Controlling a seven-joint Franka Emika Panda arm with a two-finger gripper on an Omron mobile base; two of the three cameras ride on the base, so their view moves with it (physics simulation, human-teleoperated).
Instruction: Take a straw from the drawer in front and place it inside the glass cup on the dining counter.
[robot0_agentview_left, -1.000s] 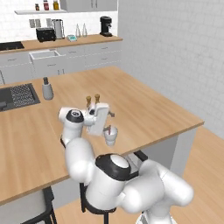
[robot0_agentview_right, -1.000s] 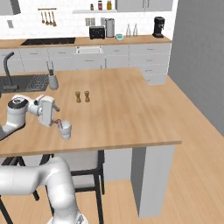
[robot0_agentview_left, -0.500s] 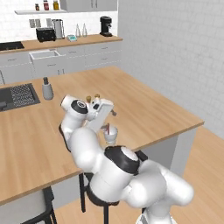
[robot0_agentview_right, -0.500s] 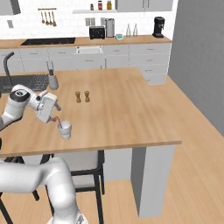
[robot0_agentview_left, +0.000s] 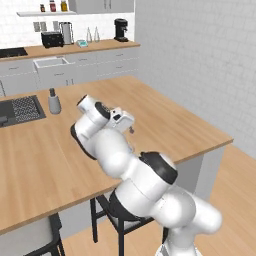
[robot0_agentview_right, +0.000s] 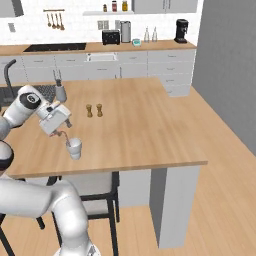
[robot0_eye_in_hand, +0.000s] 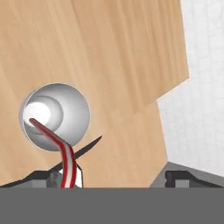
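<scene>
pincer (robot0_agentview_right: 64, 131) hangs just above the glass cup (robot0_agentview_right: 74, 148) near the front edge of the dining surface (robot0_agentview_right: 150, 120), hand tilted down toward it. jaws spread about as wide as they go, gripping nothing.

straw (robot0_eye_in_hand: 52, 140) sits with its lower end in the bottom of the cup and its upper part leaning out over the rim toward the hand. in the hand view that upper end runs close beside one fingertip (robot0_eye_in_hand: 54, 178); cannot tell if they touch.

cup upright, well clear of the two small shakers (robot0_agentview_right: 94, 110) farther back and the grey bottle (robot0_agentview_right: 60, 92) beyond them.

judgement: placement looks done, only the retreat is left.

risks:
- if the straw is resting on or catching that finger, a sideways pull-away could drag it out, or tip the light cup.
- cup is near the edge; a nudge from the wrist could slide it off.
- straight lift along the straw's lean seems safest.
</scene>
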